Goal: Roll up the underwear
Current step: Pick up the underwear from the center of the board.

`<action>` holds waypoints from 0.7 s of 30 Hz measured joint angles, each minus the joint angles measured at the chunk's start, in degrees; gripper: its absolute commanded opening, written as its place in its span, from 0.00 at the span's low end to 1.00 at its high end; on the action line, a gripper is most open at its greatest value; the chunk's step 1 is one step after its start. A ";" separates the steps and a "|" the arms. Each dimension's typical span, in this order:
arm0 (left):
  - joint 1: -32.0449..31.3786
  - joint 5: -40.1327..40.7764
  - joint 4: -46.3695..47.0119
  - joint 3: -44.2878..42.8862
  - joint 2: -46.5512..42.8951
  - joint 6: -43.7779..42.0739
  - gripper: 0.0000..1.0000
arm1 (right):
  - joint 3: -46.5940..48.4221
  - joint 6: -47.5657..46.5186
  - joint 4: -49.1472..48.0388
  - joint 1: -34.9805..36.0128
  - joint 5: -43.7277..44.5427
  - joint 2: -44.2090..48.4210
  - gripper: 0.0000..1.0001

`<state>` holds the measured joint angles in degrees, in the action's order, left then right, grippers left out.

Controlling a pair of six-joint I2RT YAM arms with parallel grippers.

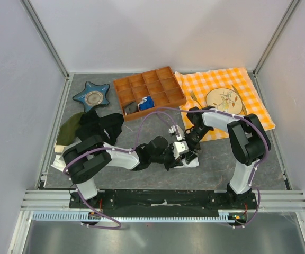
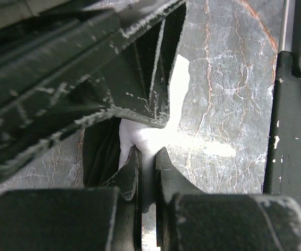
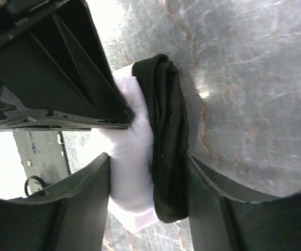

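Note:
The underwear (image 1: 190,162) is a small white bundle with black trim, bunched on the grey tabletop in front of the arms. My left gripper (image 1: 180,154) reaches in from the left and is shut on a fold of its white fabric (image 2: 155,137); in the left wrist view the gripper (image 2: 147,167) pinches the cloth tight. My right gripper (image 1: 193,148) comes from the right. In the right wrist view it (image 3: 148,193) clasps the rolled bundle (image 3: 135,172), white part on the left and black trim (image 3: 169,157) on the right, with both fingers touching it.
A black clothing heap (image 1: 102,127) and an olive-green cloth (image 1: 68,129) lie at the left. A blue star dish (image 1: 92,96) and a wooden divided tray (image 1: 150,90) are at the back. An orange checked cloth (image 1: 253,103) with a plate (image 1: 223,99) is at the back right.

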<state>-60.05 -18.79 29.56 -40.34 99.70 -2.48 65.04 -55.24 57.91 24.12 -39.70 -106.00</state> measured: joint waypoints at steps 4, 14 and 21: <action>0.22 -0.13 -0.61 -0.28 0.07 1.46 0.04 | -0.44 0.57 1.70 0.26 -1.79 -1.14 0.24; 1.49 5.09 -6.86 4.42 -9.40 5.49 0.43 | 0.04 0.09 2.64 0.59 -3.10 -1.18 0.15; 6.71 9.27 -16.90 6.86 -28.37 6.84 0.50 | 5.18 -0.72 5.42 0.31 -0.85 -1.38 0.15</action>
<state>-53.34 -9.52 12.67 -33.47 71.33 4.36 70.22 -55.96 63.33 24.43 -40.56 -107.37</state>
